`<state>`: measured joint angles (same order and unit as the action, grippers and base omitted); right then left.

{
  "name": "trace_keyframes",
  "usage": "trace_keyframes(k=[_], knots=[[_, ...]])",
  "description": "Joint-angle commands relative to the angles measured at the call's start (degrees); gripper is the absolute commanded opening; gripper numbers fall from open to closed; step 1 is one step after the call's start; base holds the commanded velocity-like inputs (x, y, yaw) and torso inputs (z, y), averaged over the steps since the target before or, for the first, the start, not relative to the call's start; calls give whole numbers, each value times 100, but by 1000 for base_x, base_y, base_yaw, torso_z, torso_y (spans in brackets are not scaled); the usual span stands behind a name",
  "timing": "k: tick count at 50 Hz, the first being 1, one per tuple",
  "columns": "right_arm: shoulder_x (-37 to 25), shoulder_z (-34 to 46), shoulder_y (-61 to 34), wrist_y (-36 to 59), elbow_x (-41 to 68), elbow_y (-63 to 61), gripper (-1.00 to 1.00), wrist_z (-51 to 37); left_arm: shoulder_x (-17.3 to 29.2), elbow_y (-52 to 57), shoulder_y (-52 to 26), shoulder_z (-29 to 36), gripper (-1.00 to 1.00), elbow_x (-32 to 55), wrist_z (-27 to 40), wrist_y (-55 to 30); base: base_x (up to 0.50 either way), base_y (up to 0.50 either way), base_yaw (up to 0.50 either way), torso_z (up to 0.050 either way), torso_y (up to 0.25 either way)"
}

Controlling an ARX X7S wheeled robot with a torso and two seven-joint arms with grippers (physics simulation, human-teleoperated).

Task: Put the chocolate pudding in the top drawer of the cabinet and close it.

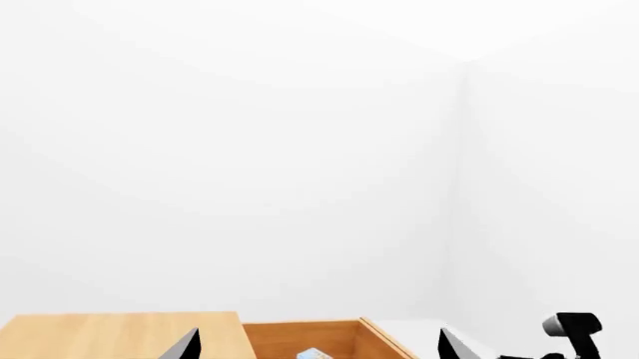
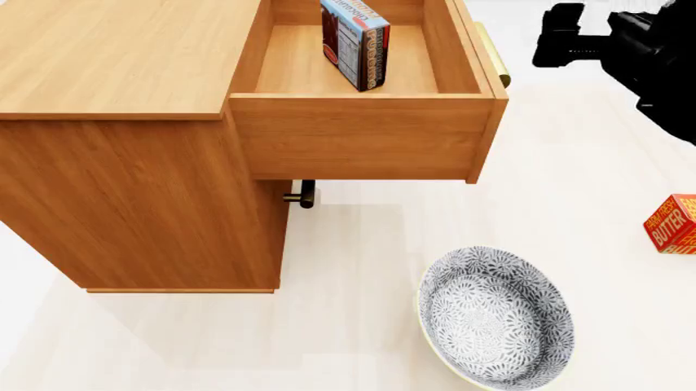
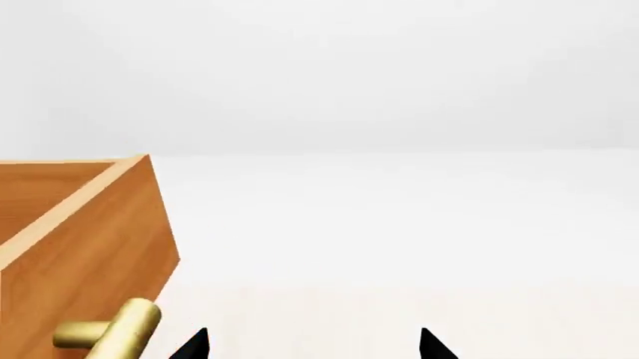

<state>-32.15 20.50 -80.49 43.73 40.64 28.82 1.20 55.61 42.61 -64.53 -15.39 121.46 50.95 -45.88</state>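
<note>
The chocolate pudding [image 2: 356, 41] stands upright inside the open top drawer [image 2: 359, 134] of the cabinet [image 2: 120, 73]; its light blue edge shows in the left wrist view [image 1: 313, 354]. The drawer's brass bar handle [image 2: 491, 55] is on its front. My left gripper [image 1: 319, 348] is open and empty above the cabinet top and drawer; it is out of the head view. My right gripper [image 3: 311, 345] is open and empty, just beside the brass handle [image 3: 110, 329], not touching it. The right arm [image 2: 641, 41] shows black at the head view's top right.
The lower drawer's handle [image 2: 301, 195] peeks out under the top drawer. A patterned grey bowl [image 2: 495, 318] sits on the floor in front. An orange-red butter box [image 2: 676, 224] lies at the right edge. White walls stand behind.
</note>
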Motion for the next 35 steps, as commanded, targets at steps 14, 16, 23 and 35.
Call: trace_keyframes(k=[14,16,23,35], knots=[[-407,-573,1660,145,596,-1265,100,-662,-76,3,97,-13,100,-119,-57,-3,0,0,0,0,0],[-426,-596,1759,157,632,-1361,100,-700,-95,-1,132,-35,100,-152,-84,-14,0,0,0,0,0],[-404,-590,1970,149,681,-1472,100,-723,-171,-20,240,-96,100,-270,-196,-50,0,0,0,0,0],[-202,-435,2047,101,700,-1426,100,-552,-164,0,310,-156,100,-257,-199,-31,0,0,0,0,0]])
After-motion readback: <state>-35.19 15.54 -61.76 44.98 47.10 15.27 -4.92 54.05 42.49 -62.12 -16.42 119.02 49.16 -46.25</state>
